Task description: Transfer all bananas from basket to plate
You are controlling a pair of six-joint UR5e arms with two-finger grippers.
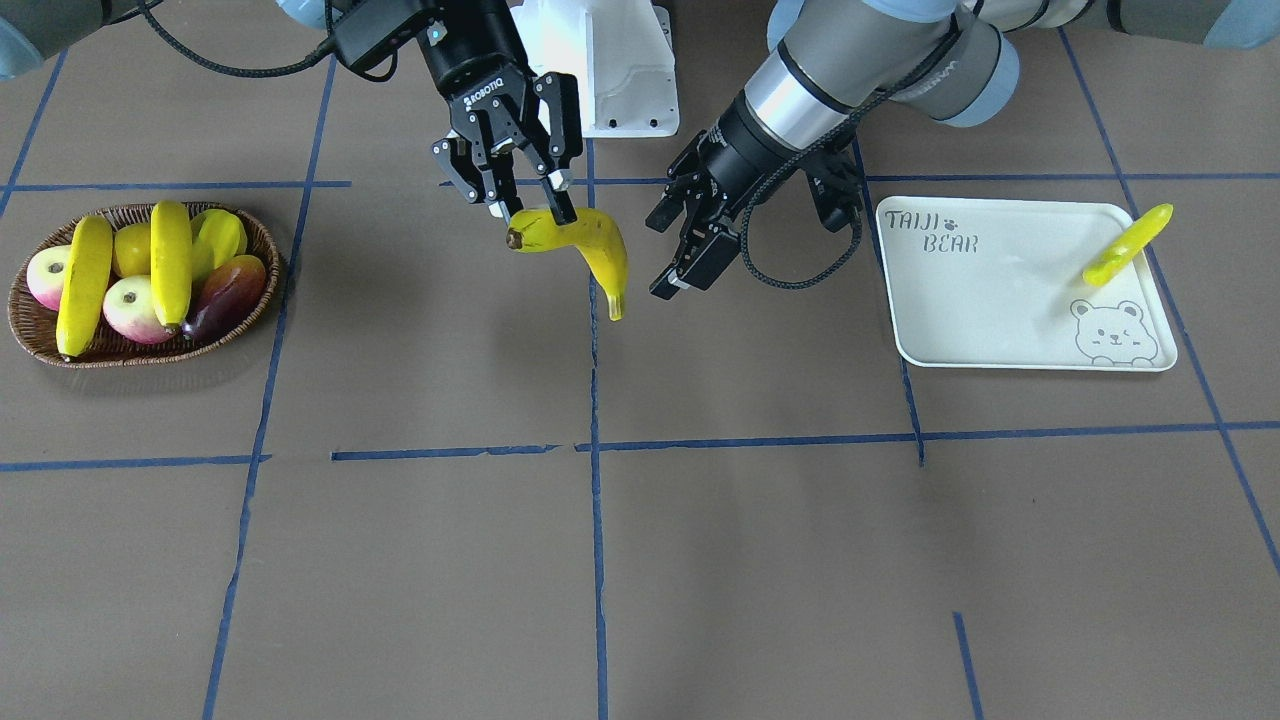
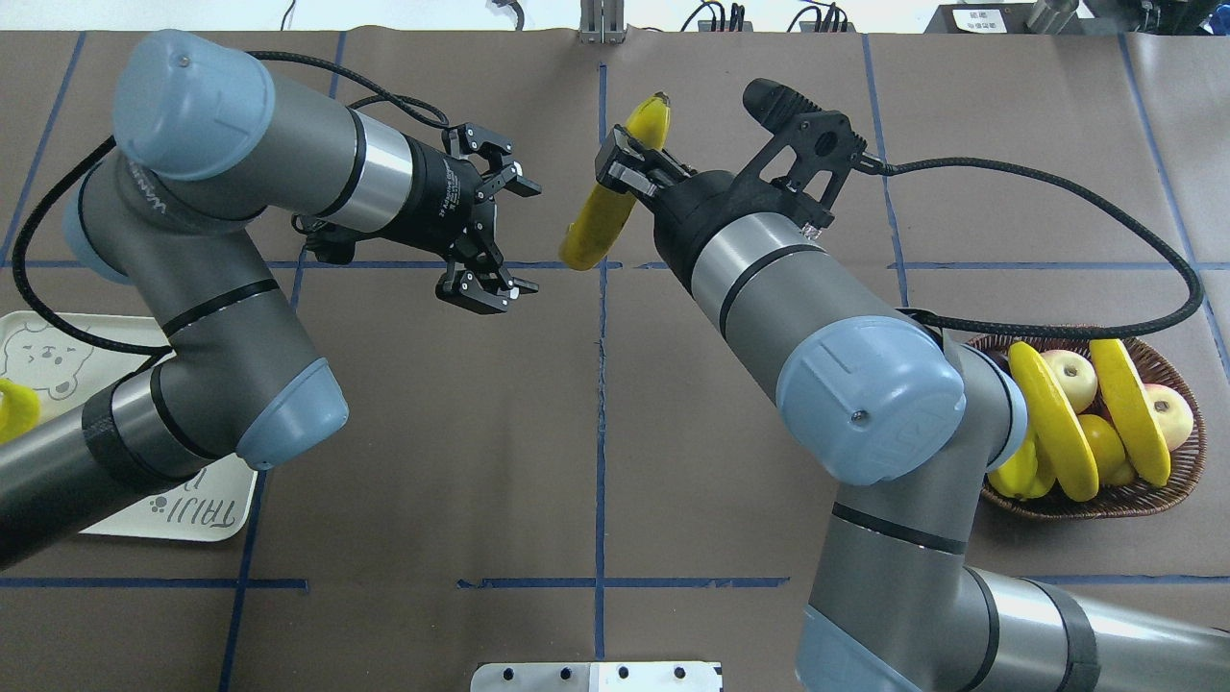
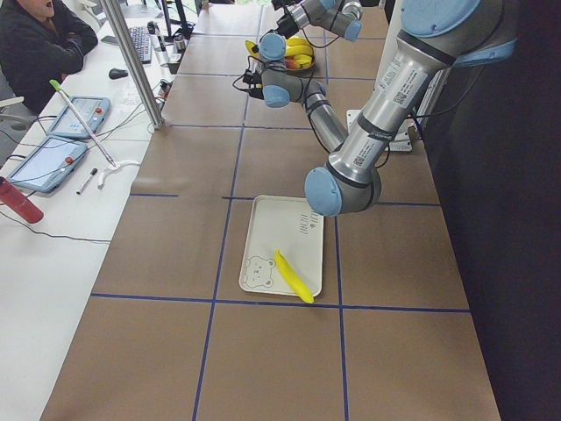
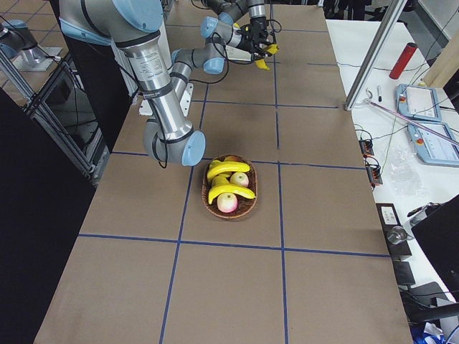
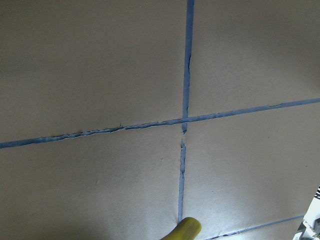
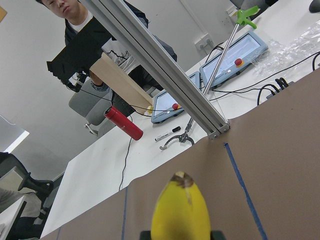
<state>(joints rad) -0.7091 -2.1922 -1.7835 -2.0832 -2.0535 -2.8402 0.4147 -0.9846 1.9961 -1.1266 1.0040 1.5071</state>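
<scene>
My right gripper [image 1: 530, 213] is shut on the stem end of a yellow banana [image 1: 590, 250] and holds it in the air over the middle of the table; the banana also shows in the overhead view [image 2: 603, 207] and the right wrist view [image 6: 182, 212]. My left gripper [image 1: 668, 252] is open and empty, a short way beside the banana, jaws turned toward it. Two bananas [image 1: 85, 285] [image 1: 170, 262] lie across the fruit in the wicker basket [image 1: 140, 358]. One banana [image 1: 1128, 245] lies on the "TAIJI BEAR" plate [image 1: 1000, 300]. The held banana's tip shows in the left wrist view [image 5: 185, 231].
The basket also holds apples [image 1: 130, 308], a lemon [image 1: 130, 250], a starfruit [image 1: 222, 238] and a dark mango [image 1: 228, 295]. A white mount base [image 1: 620, 70] stands at the robot's side. Blue tape lines cross the brown table.
</scene>
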